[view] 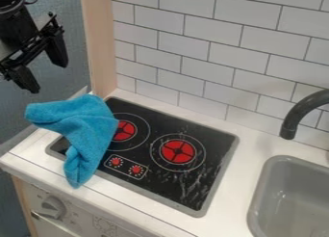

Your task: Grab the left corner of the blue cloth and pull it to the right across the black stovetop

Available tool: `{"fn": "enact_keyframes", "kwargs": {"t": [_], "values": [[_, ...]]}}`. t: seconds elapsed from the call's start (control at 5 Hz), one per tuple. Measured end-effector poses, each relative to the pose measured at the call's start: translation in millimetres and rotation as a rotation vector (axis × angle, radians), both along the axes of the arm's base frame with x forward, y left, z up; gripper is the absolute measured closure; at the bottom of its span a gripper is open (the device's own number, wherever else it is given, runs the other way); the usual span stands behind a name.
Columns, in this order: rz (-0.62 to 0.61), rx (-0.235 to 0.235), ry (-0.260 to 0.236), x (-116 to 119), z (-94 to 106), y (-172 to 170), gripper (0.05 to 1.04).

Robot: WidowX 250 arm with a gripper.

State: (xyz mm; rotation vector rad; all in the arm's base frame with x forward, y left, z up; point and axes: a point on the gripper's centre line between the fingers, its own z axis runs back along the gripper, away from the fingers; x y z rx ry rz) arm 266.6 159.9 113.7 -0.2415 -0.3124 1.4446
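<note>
While the gripper (41, 66) hangs beyond the bench (241, 190), its fingers (56, 50) spread, a blue cloth (88, 135) drapes over the stove (168, 181).

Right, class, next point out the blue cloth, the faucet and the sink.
Blue cloth (88, 131), camera view: its draped middle.
Faucet (296, 116), camera view: its curved spout.
Sink (283, 185), camera view: its inner wall.

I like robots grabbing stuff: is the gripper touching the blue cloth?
Apart. The camera view shows a gap between the gripper and the cloth below.
</note>
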Motion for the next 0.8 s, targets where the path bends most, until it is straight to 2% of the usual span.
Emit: {"fn": "enact_keyframes", "kwargs": {"t": [0.4, 0.6, 0.8], "values": [[0.014, -0.018, 0.027, -2.7, -9.2, -1.4, 0.084], [0.022, -0.017, 0.03, -3.5, -9.3, -0.5, 0.085], [0.082, -0.004, 0.025, -9.3, -9.0, 12.7, 0.085]]}}
